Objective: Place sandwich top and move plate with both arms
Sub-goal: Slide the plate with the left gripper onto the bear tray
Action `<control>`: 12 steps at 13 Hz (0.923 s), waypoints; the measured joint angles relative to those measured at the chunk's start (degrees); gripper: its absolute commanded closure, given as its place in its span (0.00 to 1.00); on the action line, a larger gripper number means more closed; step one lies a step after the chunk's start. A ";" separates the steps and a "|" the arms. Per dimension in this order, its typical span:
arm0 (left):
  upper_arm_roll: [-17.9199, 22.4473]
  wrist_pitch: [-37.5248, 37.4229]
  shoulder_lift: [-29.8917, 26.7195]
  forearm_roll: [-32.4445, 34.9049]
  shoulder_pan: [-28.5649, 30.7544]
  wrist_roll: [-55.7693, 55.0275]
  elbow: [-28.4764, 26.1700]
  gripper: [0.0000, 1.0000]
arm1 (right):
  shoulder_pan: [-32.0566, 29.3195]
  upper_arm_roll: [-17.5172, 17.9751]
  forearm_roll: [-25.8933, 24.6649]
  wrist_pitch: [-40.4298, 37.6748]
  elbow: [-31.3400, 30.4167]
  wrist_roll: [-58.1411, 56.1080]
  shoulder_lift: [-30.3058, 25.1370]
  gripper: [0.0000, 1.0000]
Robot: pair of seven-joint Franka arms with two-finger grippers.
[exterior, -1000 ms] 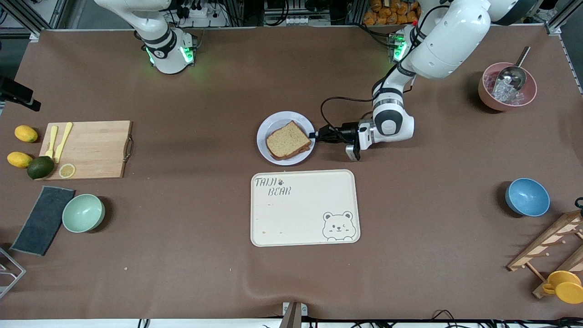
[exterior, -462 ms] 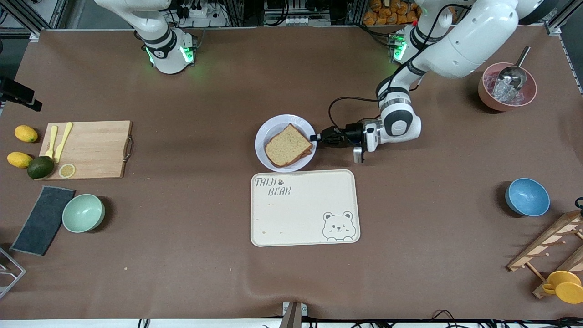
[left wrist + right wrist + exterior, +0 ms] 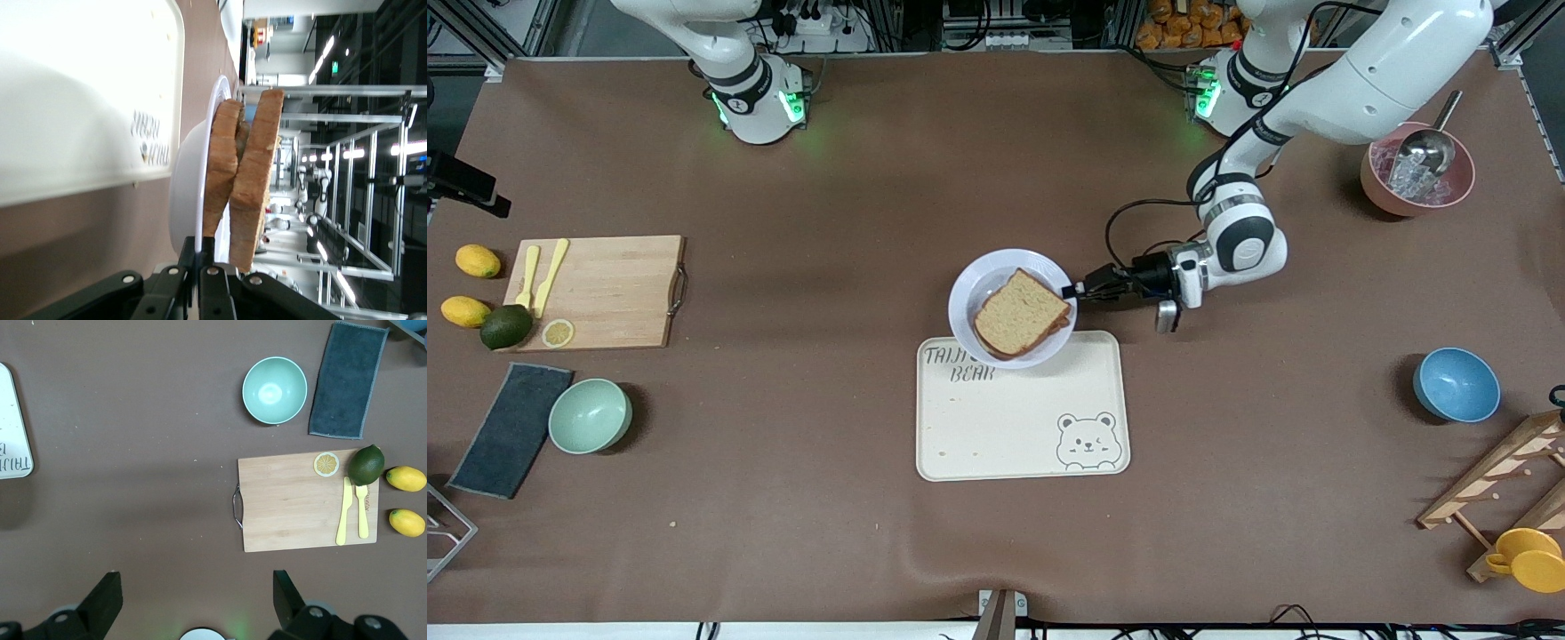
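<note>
Pale lavender-white round plate (image 3: 980, 286) hung over the upper edge of the cream rectangular bear tray (image 3: 1021, 418), pinched by its rim in my left hand (image 3: 1075, 291), fingers clamped tight on that thin lip. On it lay the light-brown wholemeal sandwich top (image 3: 1021, 311), resting on a lower slice, the two edges visible side by side in the left wrist view. Judgement: plate stiff, light and slick; a one-sided rim grip lets it tip, and the soft bread could slide. A second hold on the rim toward the right arm's end would steady it. My right hand (image 3: 193, 587) waited with fingers spread wide, high over the brown surface (image 3: 800, 498) near the wooden cutting board (image 3: 307, 501).
</note>
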 measured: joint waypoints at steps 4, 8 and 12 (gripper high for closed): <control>1.25 0.54 0.24 0.25 3.30 -3.16 2.97 1.00 | 0.00 0.00 0.00 0.00 -0.02 0.00 0.02 0.00; 2.13 6.99 4.68 0.26 2.45 -3.71 9.31 1.00 | 0.00 0.00 0.00 0.00 -0.04 0.02 0.02 0.00; 4.85 9.22 9.77 0.26 -1.63 -3.72 14.80 1.00 | 0.00 0.00 0.00 0.00 -0.05 0.04 0.02 0.00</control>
